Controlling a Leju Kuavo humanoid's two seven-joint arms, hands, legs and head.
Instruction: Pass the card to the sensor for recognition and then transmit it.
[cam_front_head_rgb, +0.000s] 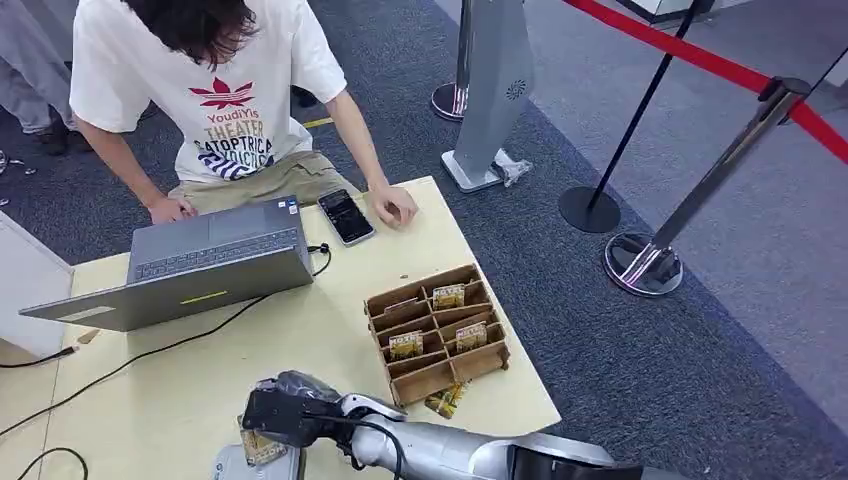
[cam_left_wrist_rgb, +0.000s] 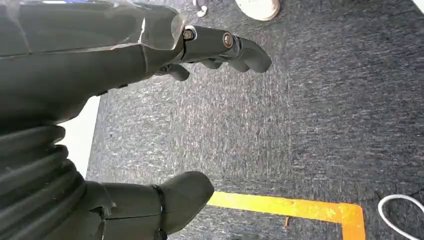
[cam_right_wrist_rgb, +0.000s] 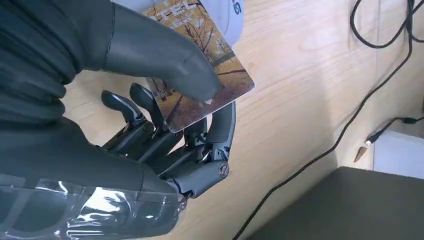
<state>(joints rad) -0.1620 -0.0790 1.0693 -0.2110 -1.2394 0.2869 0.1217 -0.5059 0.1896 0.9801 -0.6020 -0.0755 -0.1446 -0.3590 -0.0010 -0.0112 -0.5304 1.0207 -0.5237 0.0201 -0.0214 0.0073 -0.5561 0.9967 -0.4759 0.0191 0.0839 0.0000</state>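
Card (cam_right_wrist_rgb: 200, 65) pinched in the robot's right hand (cam_front_head_rgb: 290, 410), thumb on its printed face and fingers (cam_right_wrist_rgb: 222, 127) beneath, held over the pale rounded sensor (cam_front_head_rgb: 235, 465) at the near edge of the table (cam_front_head_rgb: 200, 390). In the right wrist view the card overlaps the sensor's white top; whether it touches cannot be told. The left hand (cam_left_wrist_rgb: 125, 60) hangs over dark carpet, fingers apart, holding nothing.

The step in hand looks like the reading itself. Doing it well likely means keeping the card flat and steady above the sensor, with the thumb pressure even so the card does not slide out, then lifting straight up before passing it on.

Around it: a cardboard tray (cam_front_head_rgb: 440, 330) with compartments sits near the middle of the table, several holding more cards. One loose card (cam_front_head_rgb: 445, 400) lies on the table just beside the tray's near side, close to the right forearm, and could be swept off if the arm swings back. A laptop (cam_front_head_rgb: 190, 265) stands across the table with a phone (cam_front_head_rgb: 346, 216) beside it, and a person (cam_front_head_rgb: 220, 100) leans over them, one hand by the phone. Black cables (cam_front_head_rgb: 130, 360) run across the wood between laptop and sensor, a possible snag for a low move toward the person. Barrier posts (cam_front_head_rgb: 650, 260) with red tape stand well apart on the floor.
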